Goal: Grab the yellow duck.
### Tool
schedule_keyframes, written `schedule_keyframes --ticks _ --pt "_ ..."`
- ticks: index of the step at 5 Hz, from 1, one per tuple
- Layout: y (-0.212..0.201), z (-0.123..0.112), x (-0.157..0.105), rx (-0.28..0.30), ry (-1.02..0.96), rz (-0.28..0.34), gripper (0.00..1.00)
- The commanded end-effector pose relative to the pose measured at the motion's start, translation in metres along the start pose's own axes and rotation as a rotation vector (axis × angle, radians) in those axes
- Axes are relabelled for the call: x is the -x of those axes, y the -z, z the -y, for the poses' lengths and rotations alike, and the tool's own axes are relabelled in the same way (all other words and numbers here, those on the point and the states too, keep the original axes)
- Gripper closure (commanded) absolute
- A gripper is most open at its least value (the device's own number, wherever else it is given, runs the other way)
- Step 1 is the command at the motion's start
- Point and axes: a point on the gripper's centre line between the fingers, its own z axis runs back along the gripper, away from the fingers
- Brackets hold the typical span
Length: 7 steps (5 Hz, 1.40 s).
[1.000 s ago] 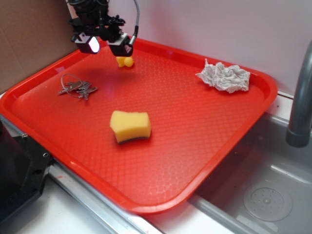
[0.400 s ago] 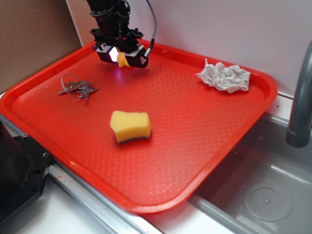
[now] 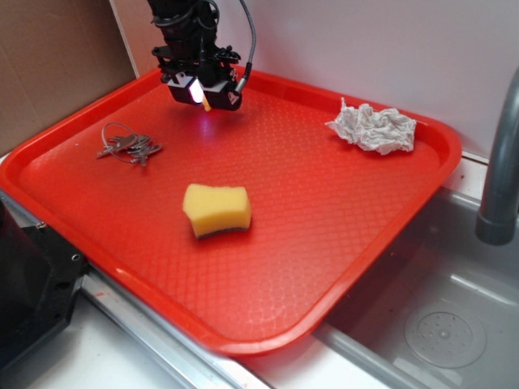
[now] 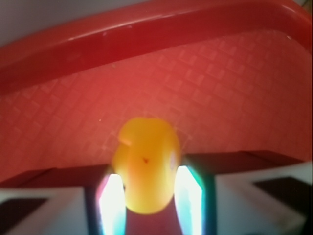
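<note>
Red tray (image 3: pixel 340 243) held a yellow sponge (image 3: pixel 216 210) mid-tray, crumpled tissue (image 3: pixel 373 127) far right, keys (image 3: pixel 126 145) left. Gripper (image 3: pixel 203 89) sat low at far-left rim. Ext view showed only a sliver of yellow duck (image 4: pixel 146 164); wrist cam showed it betw both fingers (image 4: pixel 111 203), clamped.

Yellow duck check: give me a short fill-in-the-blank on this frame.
1. The yellow duck sits between the two fingers of the ____.
2. The sponge lies on the ____ tray.
3. The crumpled ____ lies near the tray's far right corner.
4. The keys lie to the ____ of the sponge in the exterior view.

Missing: gripper; red; paper towel; left
</note>
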Motion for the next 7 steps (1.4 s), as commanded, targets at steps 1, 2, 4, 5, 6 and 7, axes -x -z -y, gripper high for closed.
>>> schedule_keyframes --ticks 1,2,4,5,6,7 --pt "-0.056 0.018 0.009 -0.052 0.017 -0.045 1.0" --pt "-0.104 0.035 0.031 -0.055 0.045 -0.092 1.0" --pt "-0.163 0.06 0.087 0.012 0.062 -0.134 1.0" --pt "-0.175 0.074 0.106 0.026 0.111 -0.121 1.0" --pt "-0.181 0.091 0.126 -0.007 0.114 -0.069 1.0" --pt "-0.173 0.087 0.118 0.053 0.137 -0.131 1.0"
